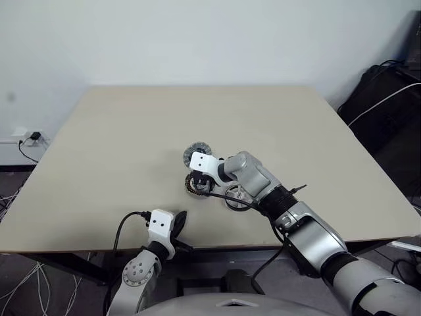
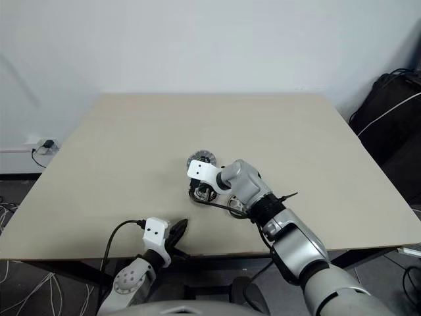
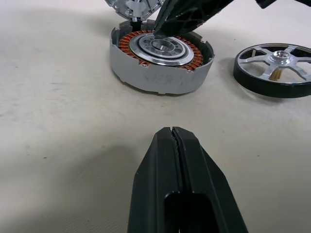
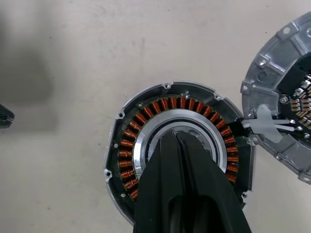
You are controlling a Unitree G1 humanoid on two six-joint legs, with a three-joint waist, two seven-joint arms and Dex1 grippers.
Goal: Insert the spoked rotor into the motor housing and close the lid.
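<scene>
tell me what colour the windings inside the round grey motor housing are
Copper-orange windings, clearest in the right wrist view.

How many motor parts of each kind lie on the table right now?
Motor housing, copper windings inside: 1
Spoked rotor, dark rim: 1
Lid, grey disc: 1
Total: 3

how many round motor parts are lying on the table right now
3. The motor housing sits in the middle under the right gripper. The spoked rotor lies beside it, apart. The lid lies just beyond the housing. Smaller parts may be hidden by the arm.
</scene>
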